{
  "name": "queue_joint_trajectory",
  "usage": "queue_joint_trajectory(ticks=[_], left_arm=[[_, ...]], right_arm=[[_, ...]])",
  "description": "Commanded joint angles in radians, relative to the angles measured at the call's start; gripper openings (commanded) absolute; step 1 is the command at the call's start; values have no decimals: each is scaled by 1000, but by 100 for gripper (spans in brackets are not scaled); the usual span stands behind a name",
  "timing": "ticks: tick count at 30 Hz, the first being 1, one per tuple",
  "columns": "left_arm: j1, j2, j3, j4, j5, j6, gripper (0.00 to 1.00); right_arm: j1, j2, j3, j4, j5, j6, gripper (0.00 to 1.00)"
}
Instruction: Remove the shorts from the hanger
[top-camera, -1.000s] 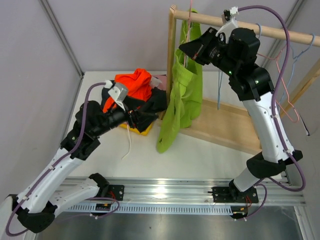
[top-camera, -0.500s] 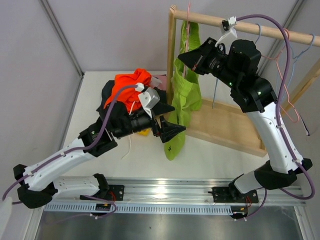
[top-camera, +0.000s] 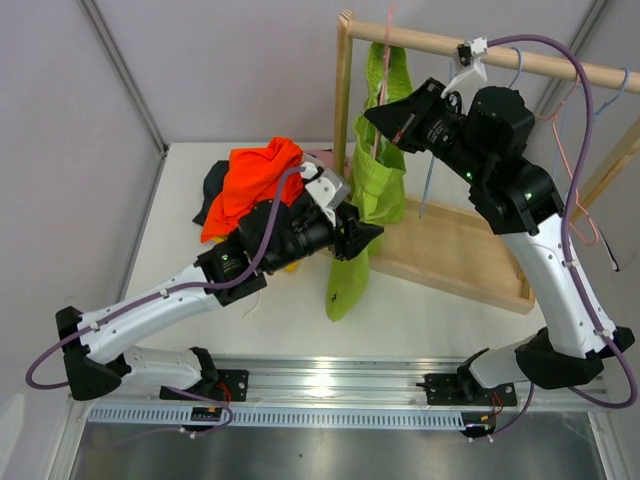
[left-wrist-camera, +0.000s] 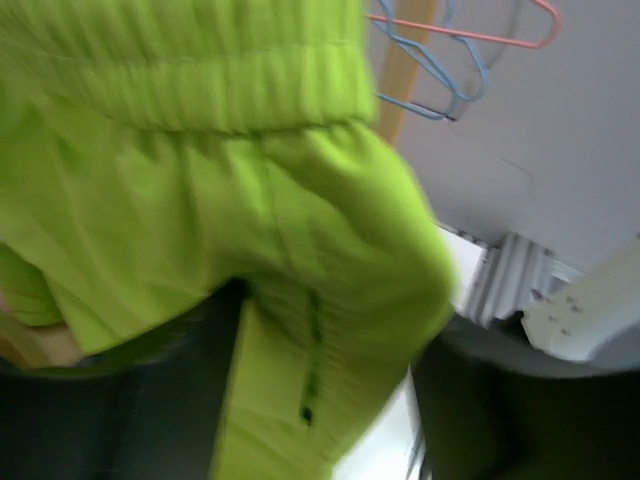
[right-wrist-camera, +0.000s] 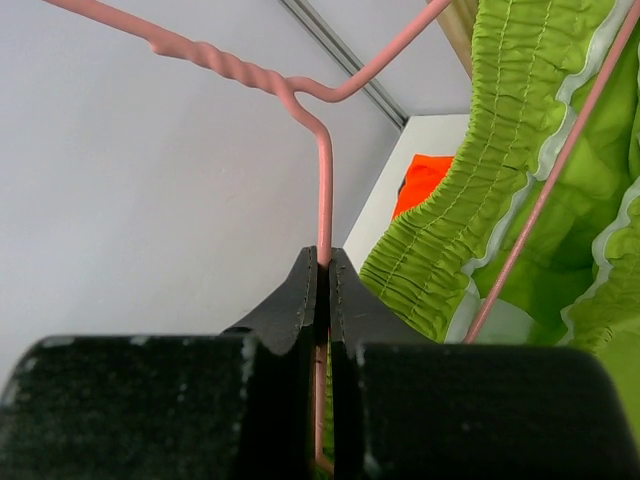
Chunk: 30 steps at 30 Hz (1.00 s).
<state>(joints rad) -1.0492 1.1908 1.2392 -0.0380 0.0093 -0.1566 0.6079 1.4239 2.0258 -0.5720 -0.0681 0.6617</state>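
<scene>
Under the wooden rail (top-camera: 430, 42), lime green shorts (top-camera: 375, 195) hang on a pink wire hanger (right-wrist-camera: 323, 170). Right gripper (right-wrist-camera: 323, 265) clamped on one of the hanger's side wires. Left gripper (top-camera: 360, 238) straddles the fabric mid-leg; pinched or not, cannot tell. Judgement: take a full bite of cloth, then pull down and away while right steadies the wire.
</scene>
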Motion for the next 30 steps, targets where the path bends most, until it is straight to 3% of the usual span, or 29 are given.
queue_joint_trajectory(ticks=[1, 3, 6, 12, 15, 18, 24, 30], left_arm=[[-8, 1, 8, 112, -144, 22, 42], [-8, 0, 11, 124, -176, 17, 32], [-8, -10, 19, 142, -178, 19, 1], [-52, -66, -1, 76, -192, 2, 0], [-150, -140, -62, 58, -250, 20, 0], [-321, -217, -157, 47, -342, 28, 0], [-544, -270, -323, 46, -506, -52, 0], [-565, -197, -348, 69, -546, -63, 0]], right_arm=[[7, -82, -4, 152, -9, 7, 0], [7, -97, -22, 152, -4, 7, 0], [9, -108, -44, 150, 4, 7, 0], [7, -114, -64, 158, 17, -1, 0], [1, -106, -47, 150, 28, -14, 0], [-20, -89, -9, 124, 25, -22, 0], [-57, -79, 27, 109, 10, -22, 0], [-71, -92, 22, 98, 7, -2, 0]])
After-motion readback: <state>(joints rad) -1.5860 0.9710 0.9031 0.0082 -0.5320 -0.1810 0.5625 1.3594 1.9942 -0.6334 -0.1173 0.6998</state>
